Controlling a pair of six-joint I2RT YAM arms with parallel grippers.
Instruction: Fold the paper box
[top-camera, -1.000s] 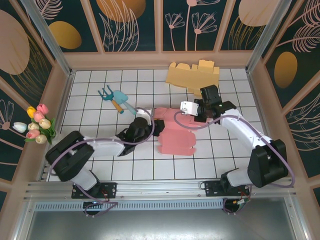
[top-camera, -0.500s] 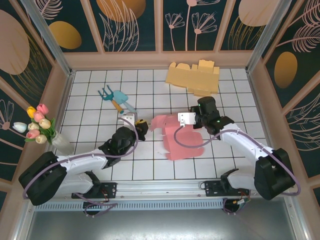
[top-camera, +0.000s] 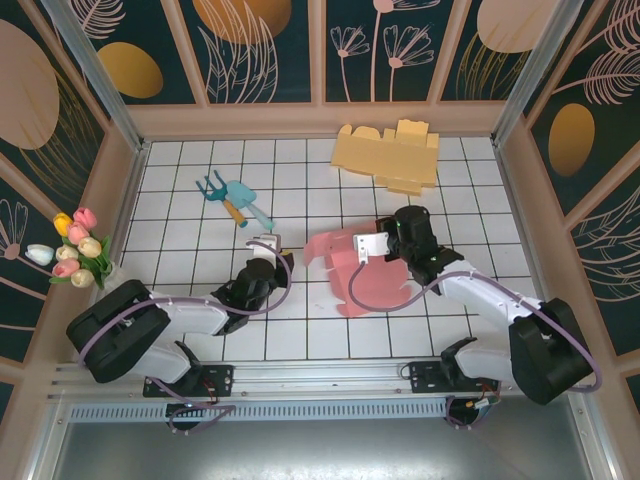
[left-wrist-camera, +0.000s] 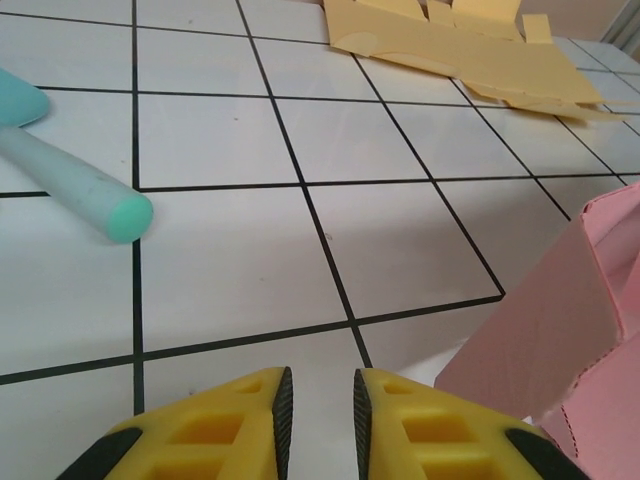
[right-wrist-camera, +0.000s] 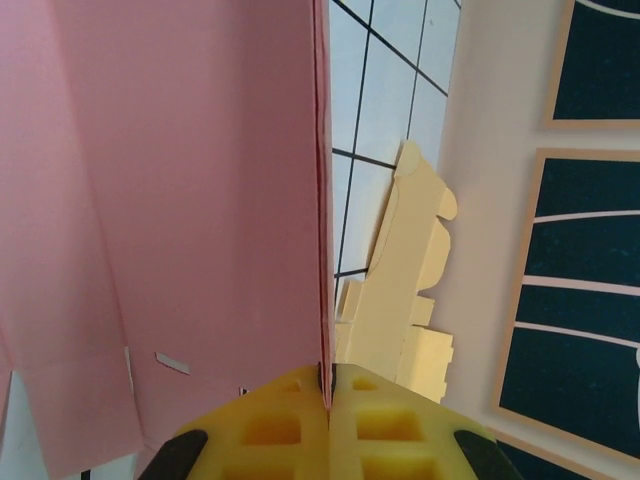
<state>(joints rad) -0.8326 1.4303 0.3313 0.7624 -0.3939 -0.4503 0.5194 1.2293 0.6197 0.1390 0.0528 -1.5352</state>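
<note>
The pink paper box (top-camera: 345, 268) stands partly raised on the tiles at mid-table, one panel tilted up. My right gripper (top-camera: 388, 248) is shut on its upper right edge; in the right wrist view the pink panel (right-wrist-camera: 180, 200) runs edge-on into the closed yellow jaws (right-wrist-camera: 327, 375). My left gripper (top-camera: 281, 262) hovers low over the tiles just left of the box, not touching it. In the left wrist view its fingers (left-wrist-camera: 318, 375) stand a narrow gap apart with only bare tile between them, and the pink box (left-wrist-camera: 560, 330) rises to their right.
A flat yellow cardboard sheet (top-camera: 390, 155) lies at the back right, near the wall (left-wrist-camera: 470, 50) (right-wrist-camera: 410, 290). A teal garden tool set (top-camera: 235, 198) lies back left, its handle (left-wrist-camera: 70, 175) ahead of the left gripper. Tulips (top-camera: 78, 250) stand at the left wall.
My left gripper drew back to the left from the box's left edge. My right gripper turned almost in place, still holding the pink sheet.
</note>
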